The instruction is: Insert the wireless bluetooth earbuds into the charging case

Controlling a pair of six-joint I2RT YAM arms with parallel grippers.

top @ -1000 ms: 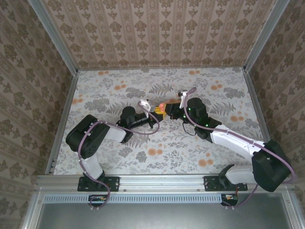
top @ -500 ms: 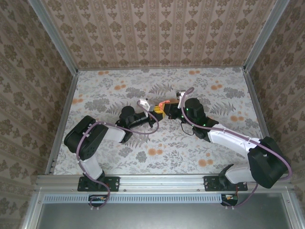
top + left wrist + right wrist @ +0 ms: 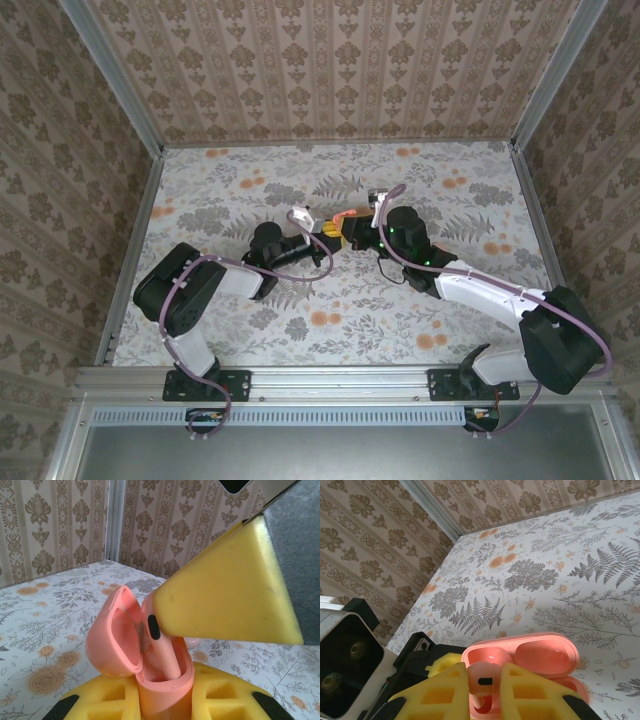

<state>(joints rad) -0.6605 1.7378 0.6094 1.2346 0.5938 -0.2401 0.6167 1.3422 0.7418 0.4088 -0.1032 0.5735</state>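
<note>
Earbud (image 3: 161, 647) of salmon-pink plastic stands with its stem down inside the open charging case (image 3: 167, 692), and its head sticks out above the rim. The right gripper (image 3: 482, 690) is clamped on this earbud, which sits pinched between the two yellow foam pads (image 3: 530, 692). From the left wrist, one of those pads (image 3: 225, 595) presses against the bud's head from the right.

The case is the same pink. It sits upright between the left gripper's (image 3: 165, 702) yellow pads, which are closed tight on its lower body. Its hinged lid (image 3: 112, 635) is swung open to the left in that view, showing a smooth hollow inside.

From above, both grippers meet near the middle of the table (image 3: 250, 190), fingertips almost touching, the left one (image 3: 325, 236) coming from the left and the right one (image 3: 352, 235) from the right, with the case (image 3: 343, 220) between them, lifted off the surface. The table is covered in a grey fern and orange flower print, and patterned brown wallpaper (image 3: 330, 70) lines the walls around it.
</note>
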